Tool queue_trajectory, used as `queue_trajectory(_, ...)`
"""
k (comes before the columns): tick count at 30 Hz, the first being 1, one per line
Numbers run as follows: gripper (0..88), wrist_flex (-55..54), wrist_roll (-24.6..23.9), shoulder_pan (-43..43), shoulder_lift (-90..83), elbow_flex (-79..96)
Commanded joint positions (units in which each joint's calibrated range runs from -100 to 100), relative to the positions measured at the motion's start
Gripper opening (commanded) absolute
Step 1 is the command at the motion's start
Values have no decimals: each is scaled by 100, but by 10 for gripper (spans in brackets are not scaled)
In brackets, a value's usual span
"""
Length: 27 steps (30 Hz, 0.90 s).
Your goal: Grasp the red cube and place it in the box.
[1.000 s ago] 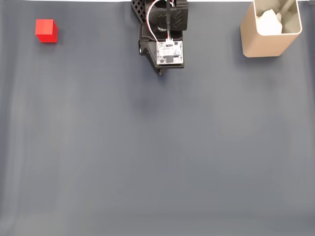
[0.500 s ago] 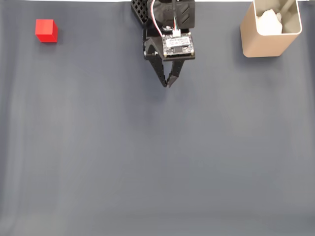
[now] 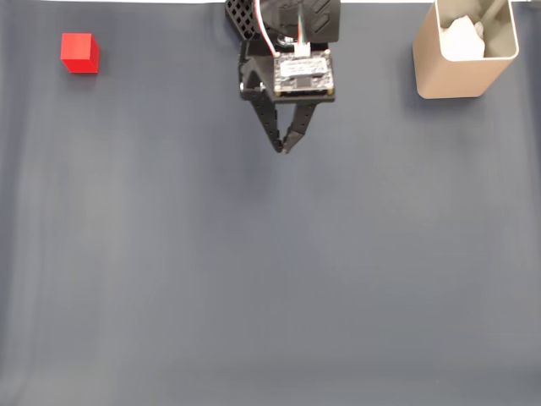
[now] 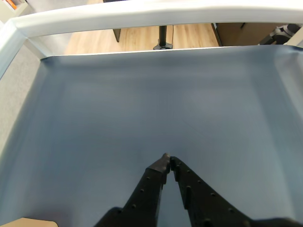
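- Since a second ago the arm has unfolded from its tucked pose at the top middle of the fixed view: the black fingers, hidden under the body then, now reach down the picture from the white circuit board (image 3: pixel 302 72), and over the last half second the wrist has turned a little so the tips sit slightly further left
- The pincer (image 3: pixel 281 148) is closed to a narrow point, its two fingertips meeting or very nearly so, with nothing between them
- In the wrist view the pincer (image 4: pixel 167 160) shows the same thing: two black perforated fingers (image 4: pixel 147 189) converge to a tip over bare grey surface, holding nothing
- The red cube (image 3: pixel 80 52) sits on the table (image 3: pixel 270 279) in the far upper left of the fixed view, well apart from the pincer and unmoved across the frames
- The box (image 3: pixel 463 49) stands upright in the upper right corner of the fixed view, well apart from the pincer on the other side; its opening faces up, with something pale and white visible inside
- The cube and the box lie at opposite ends of the table's top edge, with the arm's base between them
- The table is covered in a dark grey mat; in the wrist view a white rail (image 4: pixel 142 16) runs along its far edge, with a wooden floor (image 4: pixel 142 40) beyond
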Motion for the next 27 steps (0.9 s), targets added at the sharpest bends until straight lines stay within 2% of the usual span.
queue_trajectory(1, 2, 264, 78, 315, 400, -842)
queue_trajectory(17, 2, 1085, -151, 1487, 2044, -3313)
queue_trajectory(27, 2, 1142, -176, 2608, 2633, -3841)
